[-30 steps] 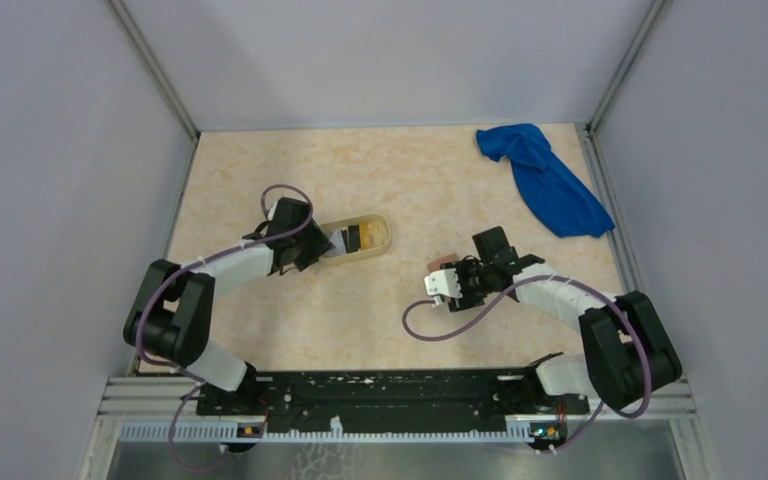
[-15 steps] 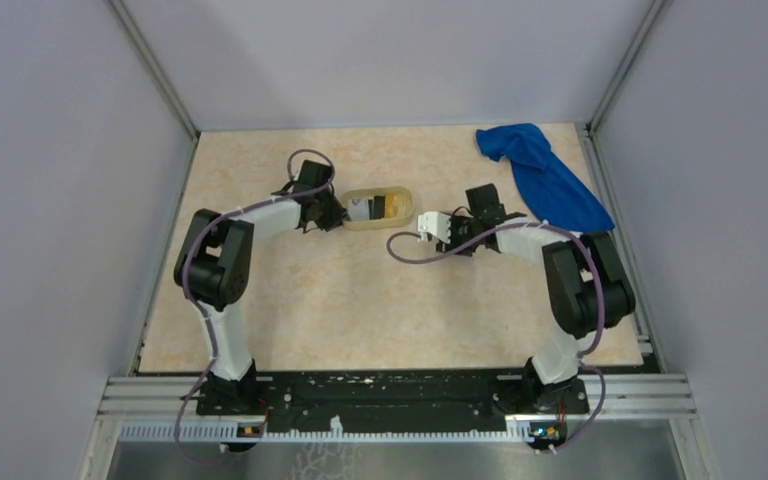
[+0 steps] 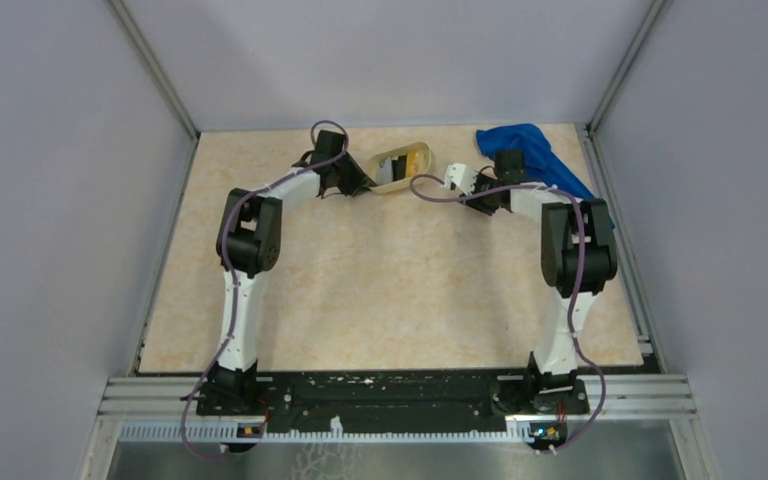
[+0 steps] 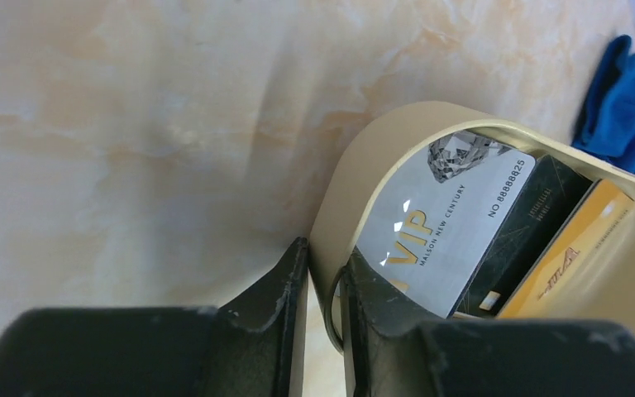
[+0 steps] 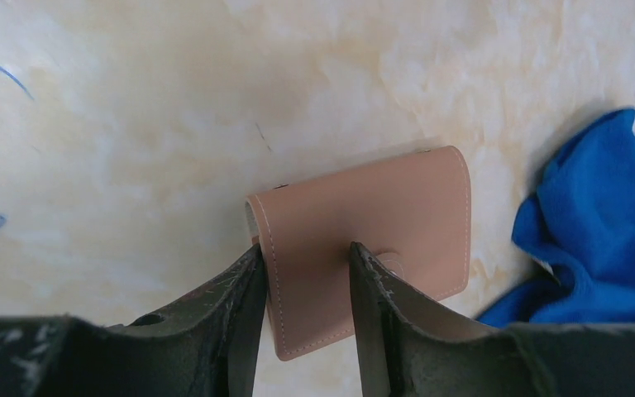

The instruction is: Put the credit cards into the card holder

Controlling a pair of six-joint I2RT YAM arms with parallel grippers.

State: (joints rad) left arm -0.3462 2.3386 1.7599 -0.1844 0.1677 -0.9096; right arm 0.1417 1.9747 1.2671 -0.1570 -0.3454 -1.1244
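Observation:
Several credit cards lie in a pale yellow oval tray [image 4: 364,178]: a grey-white VIP card [image 4: 455,219], a black card [image 4: 533,219] and a yellow-orange card [image 4: 575,252]. My left gripper [image 4: 324,252] is shut on the tray's wall, one finger outside and one inside. In the top view the tray [image 3: 422,149] sits near the back, with the left gripper [image 3: 360,182] at its left end. The card holder [image 5: 380,219], tan and folded shut, lies flat on the table. My right gripper [image 5: 304,248] stands open over it, one finger at its left edge and one on its face.
A crumpled blue cloth [image 3: 545,160] lies at the back right corner, just right of the card holder [image 5: 595,240]. The grey back wall and metal frame rails stand close behind both grippers. The right gripper [image 3: 457,177] sits between tray and cloth.
Both arms have stretched from mid-table toward the back. The tray went with the left gripper and the card holder with the right. Both pairs of jaws have narrowed.

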